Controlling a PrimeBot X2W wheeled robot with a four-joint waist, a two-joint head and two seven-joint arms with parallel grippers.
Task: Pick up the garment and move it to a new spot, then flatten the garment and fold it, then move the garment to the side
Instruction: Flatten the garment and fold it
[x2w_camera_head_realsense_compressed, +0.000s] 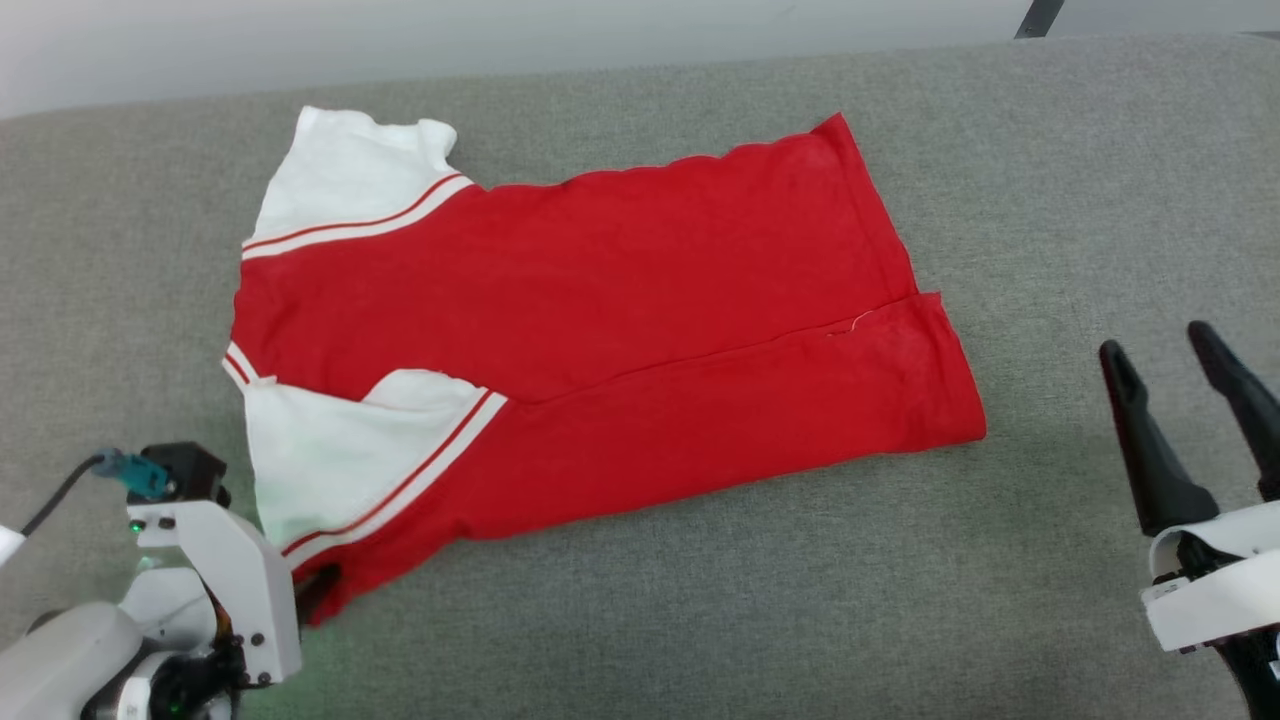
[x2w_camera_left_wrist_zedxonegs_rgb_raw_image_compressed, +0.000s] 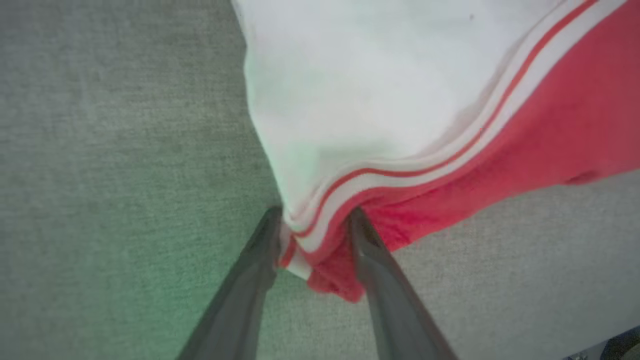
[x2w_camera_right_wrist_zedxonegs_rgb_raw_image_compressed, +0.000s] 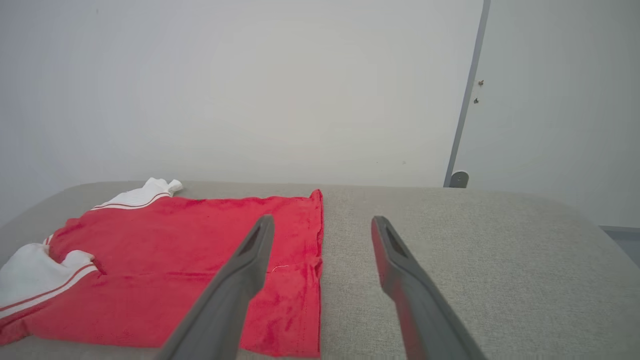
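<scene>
The garment (x2w_camera_head_realsense_compressed: 600, 300) is a red shirt with white, red-striped sleeves. It lies folded lengthwise on the grey cushioned surface (x2w_camera_head_realsense_compressed: 1050, 180), sleeves toward the left and hem toward the right. My left gripper (x2w_camera_head_realsense_compressed: 315, 585) is at its near left corner. In the left wrist view the two dark fingers (x2w_camera_left_wrist_zedxonegs_rgb_raw_image_compressed: 260, 260) of the left gripper (x2w_camera_left_wrist_zedxonegs_rgb_raw_image_compressed: 315, 215) straddle that striped corner of the garment (x2w_camera_left_wrist_zedxonegs_rgb_raw_image_compressed: 400, 100); the jaws stand fairly wide apart and bunched cloth touches both. My right gripper (x2w_camera_head_realsense_compressed: 1155, 342) hovers open to the right of the hem, holding nothing. The right wrist view shows it (x2w_camera_right_wrist_zedxonegs_rgb_raw_image_compressed: 324, 220) pointing nearly level toward the wall, with the garment's hem edge (x2w_camera_right_wrist_zedxonegs_rgb_raw_image_compressed: 175, 260) ahead.
The grey surface (x2w_camera_right_wrist_zedxonegs_rgb_raw_image_compressed: 475, 260) runs wide to the right of the garment and along the near side. Its far edge meets a pale wall (x2w_camera_right_wrist_zedxonegs_rgb_raw_image_compressed: 250, 90). A grey vertical strip (x2w_camera_right_wrist_zedxonegs_rgb_raw_image_compressed: 465, 120) stands on the wall behind the surface's right end.
</scene>
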